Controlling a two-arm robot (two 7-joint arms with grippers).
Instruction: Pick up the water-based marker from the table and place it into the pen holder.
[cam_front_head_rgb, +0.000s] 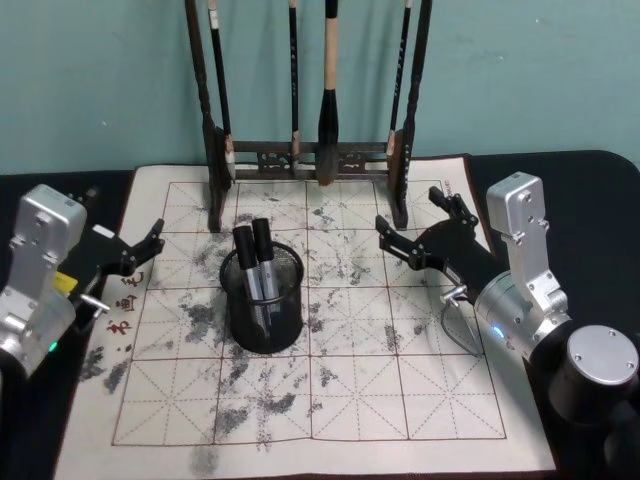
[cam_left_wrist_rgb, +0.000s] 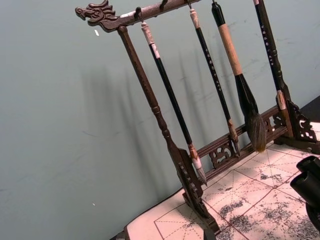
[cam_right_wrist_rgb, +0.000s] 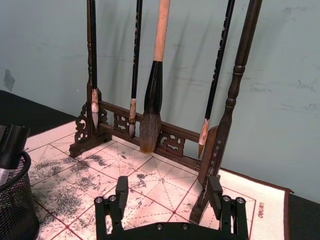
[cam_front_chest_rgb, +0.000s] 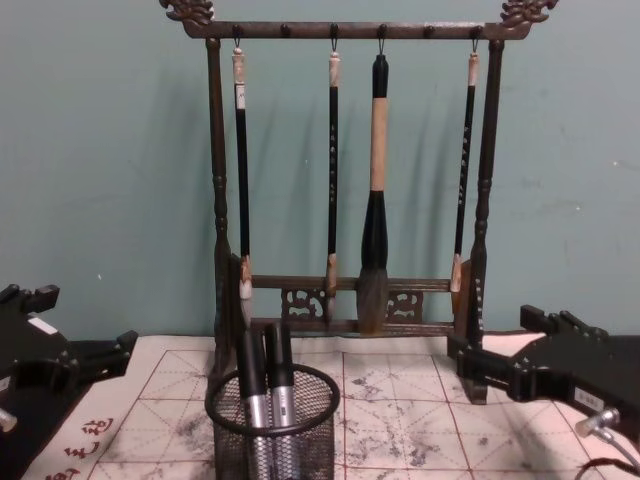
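1. Two water-based markers (cam_front_head_rgb: 256, 262) stand upright, side by side, in the pen holder (cam_front_head_rgb: 263, 320) — black caps up, grey barrels showing through the mesh.
2. Pen holder: round black wire-mesh cup with solid rim, standing on the mat left of centre, at about 5 o'clock from the brush rack's (cam_front_head_rgb: 310, 160) left foot.
3. Brush rack: dark wood, at 12 o'clock on the mat; four brushes (cam_front_chest_rgb: 375, 190) hang from its top bar, tips about level with the lower rail.
4. Left gripper (cam_front_head_rgb: 143, 248): at 9 o'clock from the cup, over the mat's left edge, near but apart from it; fingers parted, nothing between them.
5. Right gripper (cam_front_head_rgb: 422, 228): at 3 o'clock from the cup, well apart, beside the rack's right foot; fingers spread wide, holding nothing.
6. Table (cam_front_head_rgb: 600, 210): dark surface showing beyond the mat's (cam_front_head_rgb: 360, 390) left and right edges.
7. Open room — the mat's near half, at 6 o'clock from the cup, lies bare apart from grey ink stains.
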